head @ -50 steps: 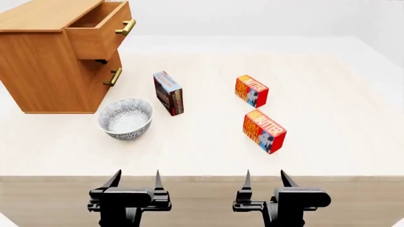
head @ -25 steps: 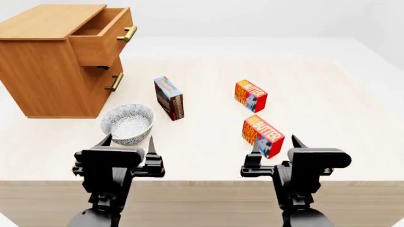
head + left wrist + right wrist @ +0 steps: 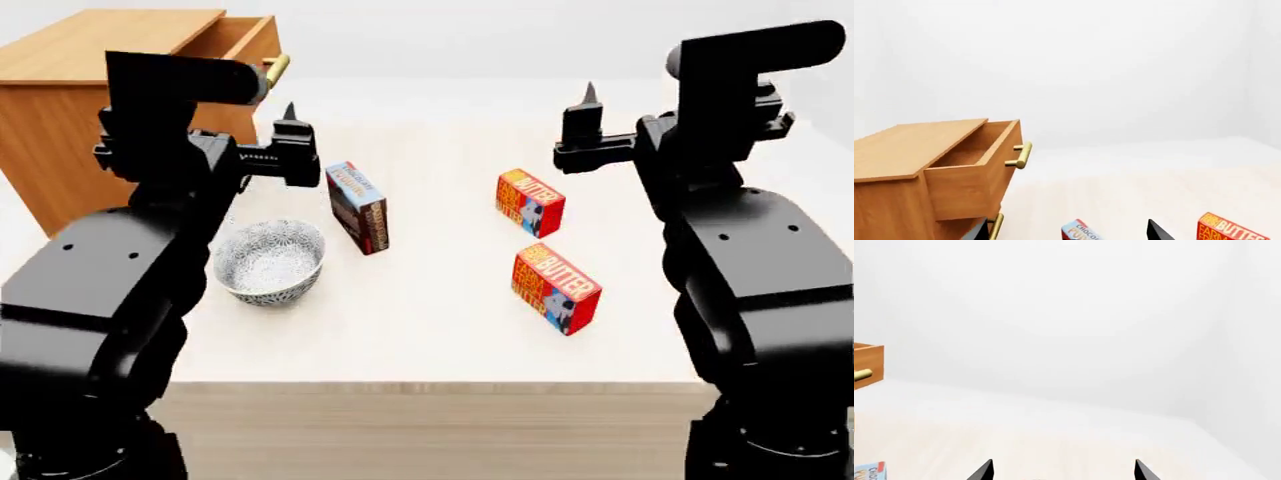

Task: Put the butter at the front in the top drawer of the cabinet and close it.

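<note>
Up in the air, both arms are lifted high over the table (image 3: 441, 330). The left gripper (image 3: 1066, 231) has its two black tips wide apart and holds nothing. The right gripper (image 3: 1062, 471) is also spread wide and holds nothing. In the wrist views only the very ends of the tips show. In the head view just one tip of each gripper pokes out past the big black arms.

The butter (image 3: 555, 290) at the front lies on the table, near the front edge, well apart from both grippers. Its red and yellow side reads "BUTTER", and the smaller words are too blurry to read. The other butter carton (image 3: 530, 202) lies farther back and also says "BUTTER".

The top drawer (image 3: 977, 172) of the cabinet (image 3: 894, 200) is pulled out, with its brass handle (image 3: 1019, 155) sticking out. The left arm hides much of the cabinet in the head view.

A tall box (image 3: 356, 208) with a blue top stands beside a patterned bowl (image 3: 268, 262). In the left wrist view its top shows "Choco", cut off.
</note>
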You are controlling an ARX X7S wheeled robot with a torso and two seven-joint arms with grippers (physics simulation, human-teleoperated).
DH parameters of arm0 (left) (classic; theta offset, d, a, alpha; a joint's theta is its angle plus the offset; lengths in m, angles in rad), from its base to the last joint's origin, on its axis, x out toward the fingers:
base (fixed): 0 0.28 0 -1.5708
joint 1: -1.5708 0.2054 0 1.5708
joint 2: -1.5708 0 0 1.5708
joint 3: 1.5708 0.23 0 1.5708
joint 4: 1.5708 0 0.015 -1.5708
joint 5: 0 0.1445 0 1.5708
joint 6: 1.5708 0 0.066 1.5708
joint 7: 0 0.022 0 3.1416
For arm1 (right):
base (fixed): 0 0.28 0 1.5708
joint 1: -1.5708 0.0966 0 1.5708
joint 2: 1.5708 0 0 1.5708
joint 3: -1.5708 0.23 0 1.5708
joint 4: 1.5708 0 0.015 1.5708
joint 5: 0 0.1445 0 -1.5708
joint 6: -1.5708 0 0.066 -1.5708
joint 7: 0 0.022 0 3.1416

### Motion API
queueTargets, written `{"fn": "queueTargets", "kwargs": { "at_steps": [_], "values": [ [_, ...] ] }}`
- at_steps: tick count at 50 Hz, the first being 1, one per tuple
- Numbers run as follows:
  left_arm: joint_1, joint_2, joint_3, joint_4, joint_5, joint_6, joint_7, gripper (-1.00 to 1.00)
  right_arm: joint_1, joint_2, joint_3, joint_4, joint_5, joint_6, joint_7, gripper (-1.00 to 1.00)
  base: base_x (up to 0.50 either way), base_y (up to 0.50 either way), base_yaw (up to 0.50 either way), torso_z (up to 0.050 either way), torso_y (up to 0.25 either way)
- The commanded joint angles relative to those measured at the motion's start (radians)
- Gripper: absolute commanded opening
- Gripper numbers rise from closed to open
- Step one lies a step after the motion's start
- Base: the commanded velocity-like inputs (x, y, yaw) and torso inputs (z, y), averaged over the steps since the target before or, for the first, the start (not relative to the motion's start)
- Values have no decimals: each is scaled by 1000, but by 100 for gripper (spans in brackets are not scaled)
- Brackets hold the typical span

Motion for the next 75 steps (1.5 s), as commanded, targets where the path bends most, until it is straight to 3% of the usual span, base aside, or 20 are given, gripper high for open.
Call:
{"fn": "queueTargets", "kwargs": {
  "at_steps": [1, 10, 23, 43, 75],
  "values": [
    [-310, 0, 45, -220, 8, -58, 12, 100, 328, 13, -34, 256, 1, 68, -42, 100, 0, 0, 0, 50, 0],
    [-460, 14, 68, -401, 31, -26, 7, 100, 461, 14, -77, 495, -23, -7, -71, 100, 0, 0, 0, 50, 0],
    [-529, 15, 82, -462, 36, -45, -3, 100, 578, -12, -76, 724, -19, -95, -95, 100, 0, 0, 0, 17, 0],
    [-484, -10, 111, -371, 23, -90, 0, 100, 533, 1, -67, 682, 3, -65, -101, 100, 0, 344, 0, 0, 0],
    [-483, -15, 117, -370, 12, -83, -11, 100, 529, -5, -62, 685, 19, -48, -90, 100, 192, 0, 0, 0, 0]
  ]
}}
